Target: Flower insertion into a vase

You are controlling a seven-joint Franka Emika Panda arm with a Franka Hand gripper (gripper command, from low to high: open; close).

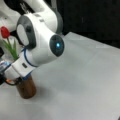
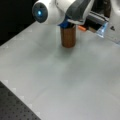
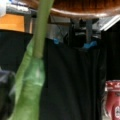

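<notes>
The flower has a red tulip head [image 1: 5, 32] and green leaves [image 1: 11, 48], and it rises at a front view's left, behind the arm. Its lower stem is hidden by the white wrist. The vase [image 1: 26, 87] is a dark brown wood-look cylinder standing on the table right under the wrist; in a front view it shows as the vase [image 2: 68, 36] beneath the arm. In the wrist view the green stem [image 3: 41, 30] and a leaf [image 3: 28, 87] run close past the camera up to the vase rim [image 3: 82, 6]. The gripper [image 1: 2, 75] sits at the left edge, mostly cut off.
The grey table [image 2: 62, 80] stretches wide around the vase. A black perforated board [image 2: 15, 107] borders it at a front view's bottom left. A red can [image 3: 113, 102] shows at the wrist view's lower right, against a dark backdrop.
</notes>
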